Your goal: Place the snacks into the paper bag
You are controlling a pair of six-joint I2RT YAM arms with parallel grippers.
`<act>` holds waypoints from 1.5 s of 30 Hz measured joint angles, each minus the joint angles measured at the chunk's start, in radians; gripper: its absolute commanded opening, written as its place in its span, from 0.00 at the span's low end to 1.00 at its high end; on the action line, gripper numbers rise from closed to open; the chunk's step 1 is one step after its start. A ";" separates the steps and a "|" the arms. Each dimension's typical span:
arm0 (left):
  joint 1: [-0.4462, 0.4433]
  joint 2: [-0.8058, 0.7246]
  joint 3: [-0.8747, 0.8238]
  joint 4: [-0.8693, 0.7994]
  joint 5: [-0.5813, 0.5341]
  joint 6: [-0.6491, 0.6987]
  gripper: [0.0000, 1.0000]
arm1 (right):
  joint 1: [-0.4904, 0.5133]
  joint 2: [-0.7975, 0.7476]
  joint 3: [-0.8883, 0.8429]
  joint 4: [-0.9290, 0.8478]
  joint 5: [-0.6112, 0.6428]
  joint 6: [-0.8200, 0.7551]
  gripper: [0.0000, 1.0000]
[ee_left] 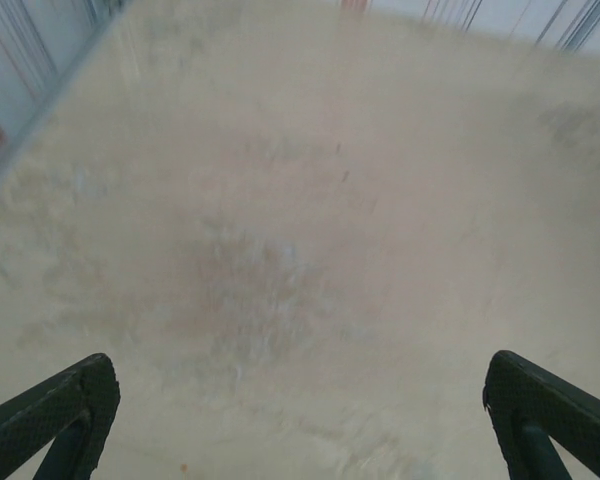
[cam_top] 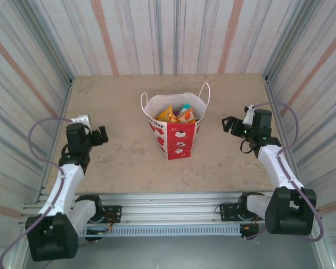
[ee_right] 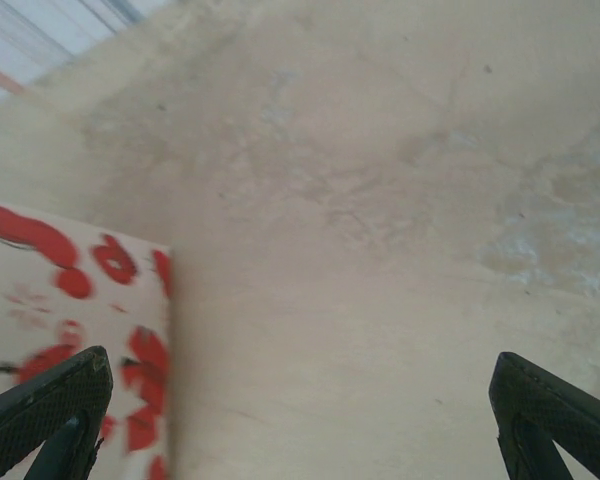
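The paper bag [cam_top: 176,133] stands upright near the middle of the surface [cam_top: 115,165]. It is a tapered white sack with a red lower band, red cartoon prints and thin white loop handles [cam_top: 205,93] arching off its rim. Its mouth gapes open and the snacks [cam_top: 177,115] sit inside, a crinkled, shiny huddle of packets in orange-yellow, orange and a touch of teal; how many there are I cannot tell. The surface is a matt beige slab with a stone look, mottled with paler scuffed patches, and ribbed, striped wall panels [cam_top: 173,33] close it in on three sides. The left claw [cam_top: 102,134] hangs well off to the bag's left over bare surface. In its wrist view the two dark fingers [ee_left: 65,415], finely cross-hatched with rounded tips, sit at the lower corners, spread wide, with nothing between them and touching nothing. The right claw [cam_top: 228,124] hangs on the bag's other side, nearer to it but apart, pointing toward it. Its black textured fingers [ee_right: 550,410] are likewise splayed wide and empty, and the bag's flat printed side, white with red blotches, shows blurred at the lower left of that wrist view. A greyish-purple cable [cam_top: 36,131] loops off each arm.
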 measured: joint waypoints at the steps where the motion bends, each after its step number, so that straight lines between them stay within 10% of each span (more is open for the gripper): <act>1: 0.000 0.021 -0.040 0.052 0.000 0.003 0.99 | -0.002 0.006 -0.029 0.041 0.011 -0.012 0.99; 14: -0.037 0.532 -0.186 0.852 0.003 0.098 0.99 | -0.012 0.165 -0.270 0.581 0.165 -0.140 0.99; 24: -0.106 0.577 -0.138 0.858 -0.126 0.123 0.99 | -0.009 0.392 -0.322 0.951 0.168 -0.220 0.99; 45: -0.104 0.577 -0.137 0.858 -0.142 0.127 0.99 | -0.006 0.409 -0.289 0.948 0.213 -0.225 0.99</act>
